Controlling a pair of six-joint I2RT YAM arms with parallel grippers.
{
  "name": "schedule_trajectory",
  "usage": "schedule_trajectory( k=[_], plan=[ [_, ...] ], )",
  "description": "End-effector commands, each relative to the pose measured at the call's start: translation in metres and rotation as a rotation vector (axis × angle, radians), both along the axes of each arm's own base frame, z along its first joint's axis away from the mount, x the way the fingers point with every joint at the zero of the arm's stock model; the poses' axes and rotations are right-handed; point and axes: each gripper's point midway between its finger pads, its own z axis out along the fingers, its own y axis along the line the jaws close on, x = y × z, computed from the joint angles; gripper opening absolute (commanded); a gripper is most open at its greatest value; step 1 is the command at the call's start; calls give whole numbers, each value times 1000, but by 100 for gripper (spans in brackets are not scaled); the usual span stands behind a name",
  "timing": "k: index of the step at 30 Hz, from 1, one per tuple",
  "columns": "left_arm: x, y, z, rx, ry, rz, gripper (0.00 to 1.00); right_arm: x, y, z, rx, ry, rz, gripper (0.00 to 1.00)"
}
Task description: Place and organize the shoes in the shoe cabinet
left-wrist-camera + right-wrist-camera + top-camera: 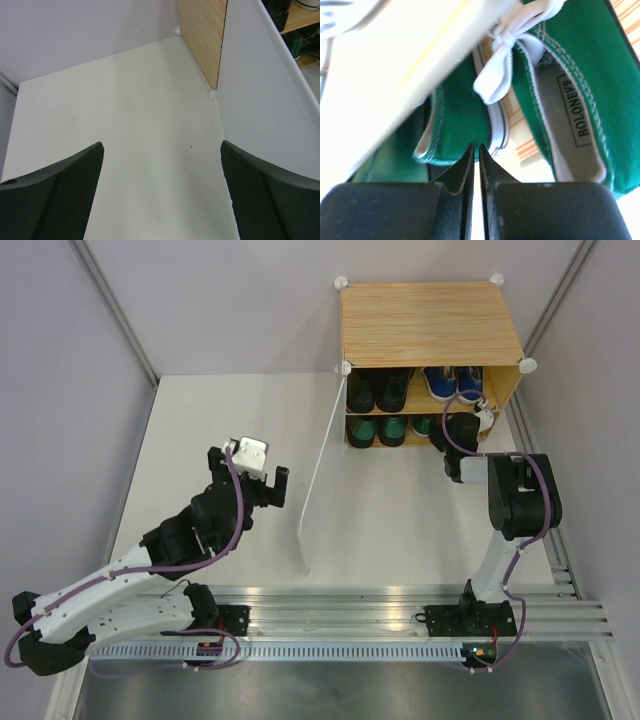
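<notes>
Right gripper (476,150) — fingers pressed together, holding nothing — sits at the lower shelf of the cabinet (430,320), green sneakers (570,50) directly ahead, heels nearest, long axes running inward; left gripper (161,146), jaws spread, hangs well apart.

A robot lab: grey panel walls (220,300) enclose a white worktop (220,430), aluminium mounting rail (350,608) at 6 o'clock.

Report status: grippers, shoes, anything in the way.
Left gripper open, above table. Right gripper shut, empty, at green canvas sneakers inside shoe cabinet. Door open, nothing blocking.
</notes>
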Motion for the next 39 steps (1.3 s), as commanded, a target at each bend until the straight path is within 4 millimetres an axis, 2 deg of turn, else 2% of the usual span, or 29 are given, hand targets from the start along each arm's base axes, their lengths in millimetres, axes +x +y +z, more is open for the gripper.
schedule_trajectory(
  k=[1,2,7,8,10,11,13,14,15,16,17,18,21,22,23,26,31,36,37,39],
  plan=[
    [-1,1,7,1,-18,-14,100,-1,20,39,11,-86,75,10],
    [-1,1,7,-3,-19,-13,100,-2,16,45,8,-94,60,11],
    [-2,1,8,-8,-19,-21,100,-13,11,49,-18,-74,47,13],
    [-2,0,7,-5,-17,-22,100,-15,11,56,-17,-85,46,14],
    [-2,0,8,-8,-19,-24,100,-25,9,52,-24,-65,34,15],
    [-2,0,8,-7,-17,-24,100,-29,7,60,-29,-78,30,15],
    [-3,1,9,-11,-18,-25,100,-45,0,49,-51,-30,-1,15],
    [-2,0,8,-10,-17,-26,99,-52,-3,58,-58,-48,-15,16],
    [-3,1,10,-15,-20,-25,100,-64,-6,48,-67,-25,-22,18],
    [-3,1,9,-15,-19,-28,100,-70,-11,47,-86,-18,-42,19],
    [-3,1,10,-18,-19,-26,100,-77,-14,55,-101,-29,-51,20],
    [-3,0,9,-14,-17,-26,100,-88,-19,46,-113,11,-67,21],
    [-3,-1,8,-11,-14,-32,100,-109,-34,40,-135,55,-103,24],
    [-3,-1,8,-12,-13,-33,100,-115,-36,37,-135,72,-110,24],
    [-3,-1,9,-15,-14,-35,100,-119,-51,35,-125,83,-141,24],
    [-4,-1,10,-17,-15,-36,100,-132,-64,19,-116,137,-156,24],
    [-4,-1,10,-16,-15,-36,100,-128,-75,-1,-108,192,-156,23],
    [-3,-1,8,-9,-12,-30,100,-110,-75,-8,-108,183,-142,22],
    [-3,-1,8,-8,-12,-29,100,-109,-74,-16,-104,201,-136,22],
    [-2,0,8,-3,-13,-26,100,-99,-73,-14,-95,181,-128,22]
  ],
)
